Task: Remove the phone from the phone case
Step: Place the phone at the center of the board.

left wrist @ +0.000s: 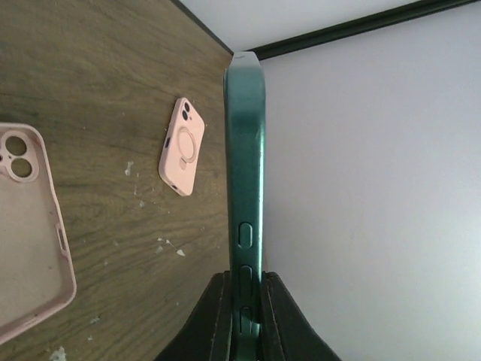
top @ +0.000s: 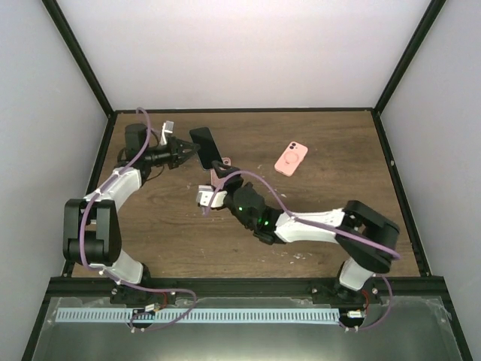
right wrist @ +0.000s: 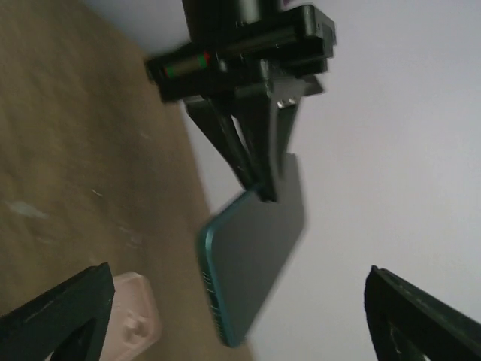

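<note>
The phone [left wrist: 246, 150] is out of its case: the left gripper [left wrist: 246, 280] is pressed together on one end of it, pinching the dark green slab across its thin faces and holding it clear of the table [left wrist: 113, 75] a little left of the middle. The empty pink case [left wrist: 26, 248] appears to lie open side up on the wood just near and right of the phone, though the top view is too crowded there to be sure it rests flat. The right gripper [top: 213, 184] has its fingers spread wide around nothing, with the case close beside one finger and the phone hanging just ahead of it. The main danger is the grip itself. Only a short strip of the phone sits between the pads and most of its length sticks out beyond them, so a quick swing or a tilt of the left wrist could lever it loose and drop it onto the table. The pads also appear to sit by the side buttons, an uneven surface that may let it creep. A careless sweep by the right arm could clip the hanging phone or drag the case. A second pink cased phone [left wrist: 183, 147] lies well apart to the right and seems out of harm's way.
</note>
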